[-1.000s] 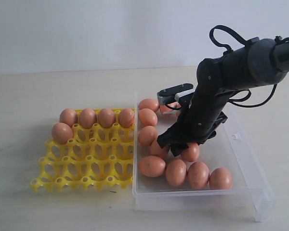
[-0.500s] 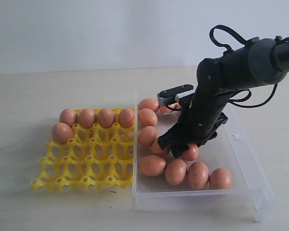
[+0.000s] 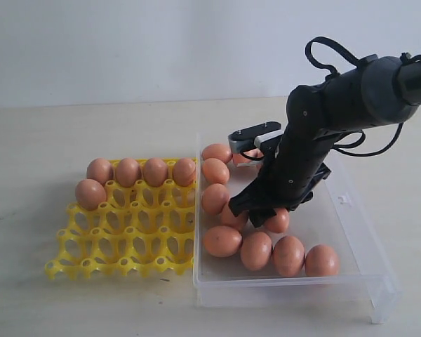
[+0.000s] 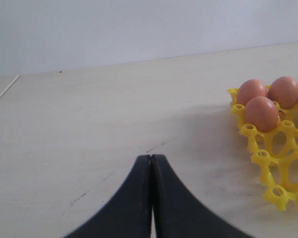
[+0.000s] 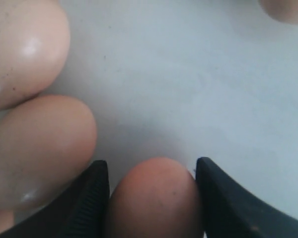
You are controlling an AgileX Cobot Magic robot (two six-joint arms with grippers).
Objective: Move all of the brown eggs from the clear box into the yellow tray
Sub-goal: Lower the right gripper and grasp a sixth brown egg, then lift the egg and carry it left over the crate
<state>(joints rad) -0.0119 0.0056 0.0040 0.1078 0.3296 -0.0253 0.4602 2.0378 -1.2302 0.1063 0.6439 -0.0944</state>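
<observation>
The yellow tray (image 3: 119, 260) lies left of the clear box (image 3: 295, 291), and several brown eggs (image 3: 127, 171) sit along its far row and left edge. More brown eggs (image 3: 222, 241) lie in the box. My right gripper (image 3: 262, 216) reaches down into the box and is shut on one brown egg (image 3: 276, 221). In the right wrist view that egg (image 5: 154, 203) fills the gap of the right gripper (image 5: 151, 165), with other eggs (image 5: 39, 148) beside it. My left gripper (image 4: 151, 157) is shut and holds nothing, over bare table beside the tray (image 4: 273, 163). It is out of the exterior view.
The right arm (image 3: 337, 105) arches over the box's far right side. The tray's front rows of cups (image 3: 140, 242) hold no eggs. Pale tabletop (image 3: 91, 126) runs back to a white wall.
The right gripper and the egg between its fingers have stayed in place. The other eggs, tray and box have not moved.
</observation>
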